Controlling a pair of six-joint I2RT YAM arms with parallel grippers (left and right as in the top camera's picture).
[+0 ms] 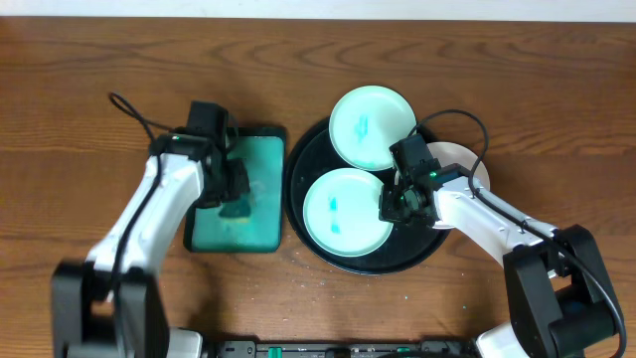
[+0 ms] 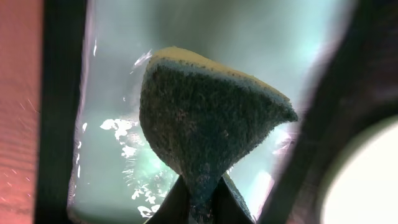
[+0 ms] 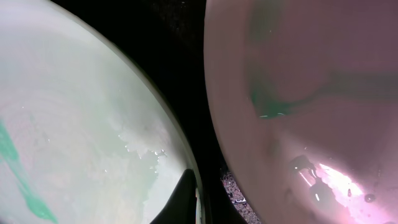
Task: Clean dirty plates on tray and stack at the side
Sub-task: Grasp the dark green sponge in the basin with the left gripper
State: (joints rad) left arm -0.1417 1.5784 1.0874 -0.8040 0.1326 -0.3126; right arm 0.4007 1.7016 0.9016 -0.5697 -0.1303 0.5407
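Observation:
Two pale mint plates with teal smears lie on the round black tray (image 1: 298, 189): a far plate (image 1: 371, 127) and a near plate (image 1: 343, 212). My right gripper (image 1: 393, 206) is shut on the near plate's right rim. In the right wrist view one dark finger (image 3: 180, 199) lies on top of that plate (image 3: 81, 124) at its edge, and the white plate at the black tray's right edge fills the right side. My left gripper (image 1: 236, 204) hovers over the teal tray, shut on a dark sponge (image 2: 205, 124) with a yellow back.
The rectangular teal tray (image 1: 260, 169) sits left of the black tray, wet and shiny in the left wrist view (image 2: 112, 155). A white plate (image 1: 459, 157) lies at the black tray's right edge, partly behind my right arm. Bare wood surrounds everything.

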